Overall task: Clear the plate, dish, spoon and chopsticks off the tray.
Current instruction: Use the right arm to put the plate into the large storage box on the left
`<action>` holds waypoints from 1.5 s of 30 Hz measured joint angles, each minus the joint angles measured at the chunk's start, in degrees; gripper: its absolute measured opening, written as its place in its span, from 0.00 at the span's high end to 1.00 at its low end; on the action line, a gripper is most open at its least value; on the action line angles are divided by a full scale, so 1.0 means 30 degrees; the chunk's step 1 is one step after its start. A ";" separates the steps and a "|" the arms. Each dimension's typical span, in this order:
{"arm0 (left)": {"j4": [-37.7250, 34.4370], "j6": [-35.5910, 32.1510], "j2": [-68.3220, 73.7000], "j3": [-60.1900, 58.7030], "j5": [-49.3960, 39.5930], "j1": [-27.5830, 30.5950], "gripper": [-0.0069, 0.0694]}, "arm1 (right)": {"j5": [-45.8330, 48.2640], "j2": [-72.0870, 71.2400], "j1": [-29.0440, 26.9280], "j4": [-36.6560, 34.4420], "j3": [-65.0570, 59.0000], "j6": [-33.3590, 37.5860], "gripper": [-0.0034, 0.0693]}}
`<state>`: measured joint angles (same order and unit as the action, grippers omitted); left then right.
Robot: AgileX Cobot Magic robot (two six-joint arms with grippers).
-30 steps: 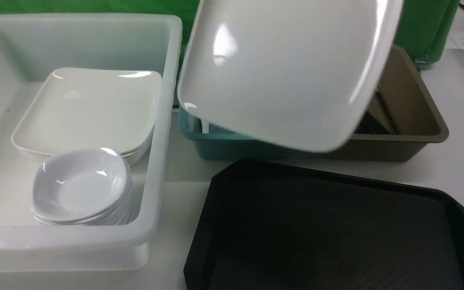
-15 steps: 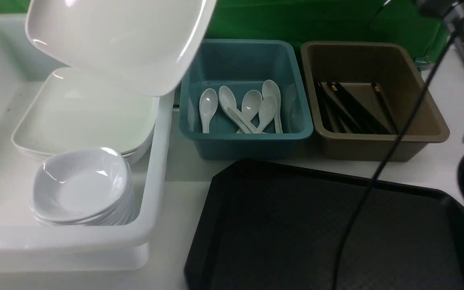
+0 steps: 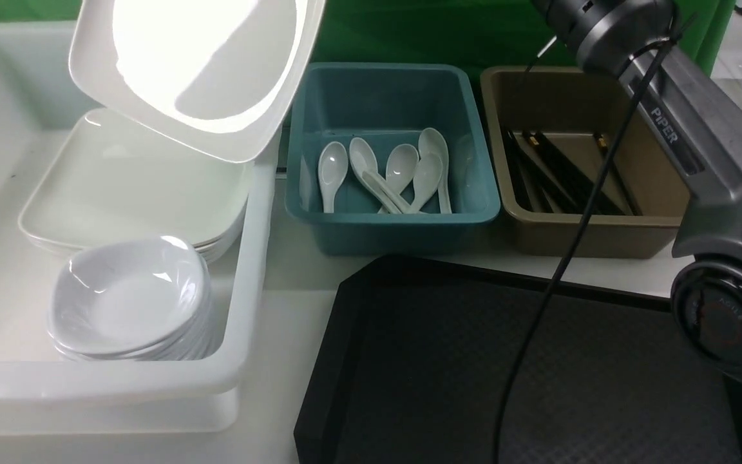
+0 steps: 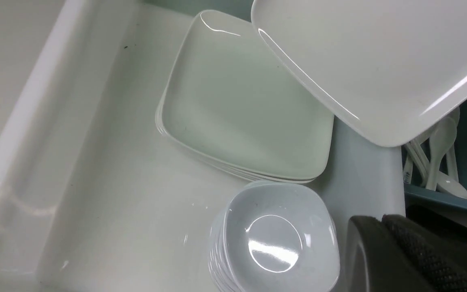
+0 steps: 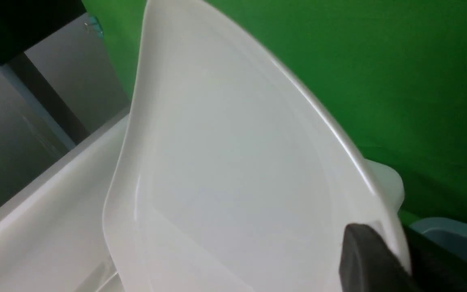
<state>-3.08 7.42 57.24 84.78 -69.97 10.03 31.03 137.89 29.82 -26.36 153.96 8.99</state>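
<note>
The plate [image 3: 197,71] is held in the air, steeply tilted, above the far part of the white tub [image 3: 252,270]. It is over the stack of like plates [image 3: 133,180] that lies there and is not touching it. It is pinched at its rim by the right hand [image 5: 373,253], of which one dark finger is seen laid over the edge in the right wrist view. The left hand [image 4: 395,251] is closed with nothing in it and is placed above the same tub, near the pile of dishes [image 4: 274,243].

As much of the tray [image 3: 422,361] as is shown is bare: no plate, dish, spoon or chopsticks are seen on it. Its right part is hidden behind the right arm, and its near edge is cut off. Several spoons [image 3: 384,171] are gathered in the teal tub [image 3: 397,235] and chopsticks [image 3: 564,180] in the brown tub [image 3: 596,238]. Both tubs are set on the desk [image 3: 294,270] just beyond the tray. Whether the tray's own spoon and chopsticks are among them cannot be told.

The task is judged to be almost finished. What is left, it seems, is for the plate to be levelled, lowered onto the stack and let go, and for the arm to be drawn clear. A knocked rim or a skewed stack is to be feared if the plate is released while tilted.
</note>
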 joint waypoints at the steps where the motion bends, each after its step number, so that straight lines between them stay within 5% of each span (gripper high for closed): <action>1: 0.0019 0.0000 0.0000 0.0000 0.0000 0.0000 0.90 | 0.0231 -0.0073 0.0000 0.0000 0.0000 0.0018 0.88; 16: -0.0160 0.0000 0.0000 0.0000 0.0000 0.0000 0.90 | 0.0863 -0.1631 0.2150 -0.1463 0.0069 0.3372 0.88; 25: -0.0196 -0.0071 -0.0060 0.0000 -0.0015 0.0000 0.90 | -0.2218 0.0558 0.2611 -0.0354 0.0010 0.3298 0.88; 45: -0.0372 -0.0293 -0.0060 0.0000 -0.0015 0.0000 0.90 | -0.2422 0.2703 0.2783 0.0010 0.0010 0.3168 0.88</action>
<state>-4.20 6.55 57.06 84.78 -70.01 10.03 23.77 146.00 38.17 -26.33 153.99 18.50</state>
